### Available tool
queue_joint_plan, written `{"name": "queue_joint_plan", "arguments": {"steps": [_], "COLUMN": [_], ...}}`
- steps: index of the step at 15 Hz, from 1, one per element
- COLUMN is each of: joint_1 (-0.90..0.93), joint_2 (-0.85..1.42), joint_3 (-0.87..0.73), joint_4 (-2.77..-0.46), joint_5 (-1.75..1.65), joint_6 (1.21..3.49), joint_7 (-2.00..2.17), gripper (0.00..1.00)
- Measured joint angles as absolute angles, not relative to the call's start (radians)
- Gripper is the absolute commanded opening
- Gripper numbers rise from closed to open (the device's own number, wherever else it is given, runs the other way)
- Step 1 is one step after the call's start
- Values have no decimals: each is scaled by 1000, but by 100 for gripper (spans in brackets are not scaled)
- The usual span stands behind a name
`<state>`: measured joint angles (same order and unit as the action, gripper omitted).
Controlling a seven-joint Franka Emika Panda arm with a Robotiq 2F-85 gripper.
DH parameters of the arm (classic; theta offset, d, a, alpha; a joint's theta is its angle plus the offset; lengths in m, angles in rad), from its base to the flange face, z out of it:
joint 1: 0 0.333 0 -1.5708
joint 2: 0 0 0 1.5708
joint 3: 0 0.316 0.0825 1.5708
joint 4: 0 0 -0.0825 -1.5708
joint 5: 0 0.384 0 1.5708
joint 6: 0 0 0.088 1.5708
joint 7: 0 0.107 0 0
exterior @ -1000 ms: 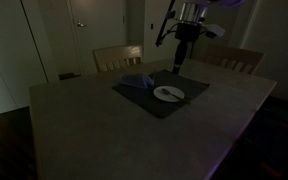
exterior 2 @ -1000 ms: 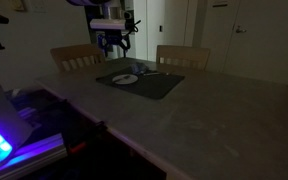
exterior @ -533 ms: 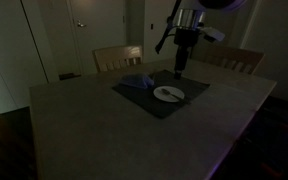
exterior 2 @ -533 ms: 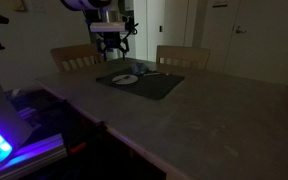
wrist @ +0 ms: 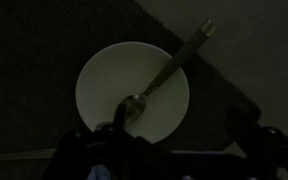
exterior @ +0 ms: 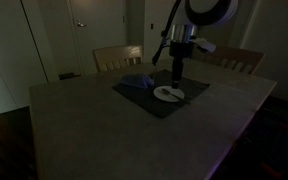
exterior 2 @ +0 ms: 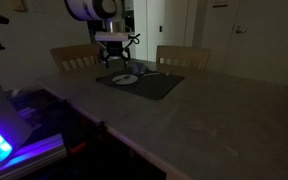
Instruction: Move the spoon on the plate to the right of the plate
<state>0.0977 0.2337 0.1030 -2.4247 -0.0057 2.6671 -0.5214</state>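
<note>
Dark mat (wrist: 24, 60); wrist view resolves spoon (wrist: 165, 74) best.

- We see the plate (wrist: 102, 85), white and round, lying flat on a dark mat (wrist: 29, 60). In both exterior views the plate (exterior: 168, 94) (exterior 2: 125, 79) is only a small pale disc.
- We see the spoon (wrist: 169, 66), metal, with its bowl resting near the plate's middle. Its handle runs diagonally out over the rim, with the tip near the mat's edge.

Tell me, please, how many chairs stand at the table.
3. One chair stands at the table's far edge near the placemat; another is round the corner, at the adjoining edge, and a third is at the left front in exterior view 1. More may be hidden in the dark.
</note>
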Motion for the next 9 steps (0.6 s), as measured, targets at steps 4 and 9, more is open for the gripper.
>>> {"name": "queue_joint_plan", "arguments": {"steps": [4,9], "joint_1": [96,92], "joint_2": [306,379], "joint_3": [103,94], "joint_4": [-2371,-2311], "joint_5": [-36,-69], "joint_6": [2641,2621], "joint_7": [-487,-394], "gripper": [100,100]}}
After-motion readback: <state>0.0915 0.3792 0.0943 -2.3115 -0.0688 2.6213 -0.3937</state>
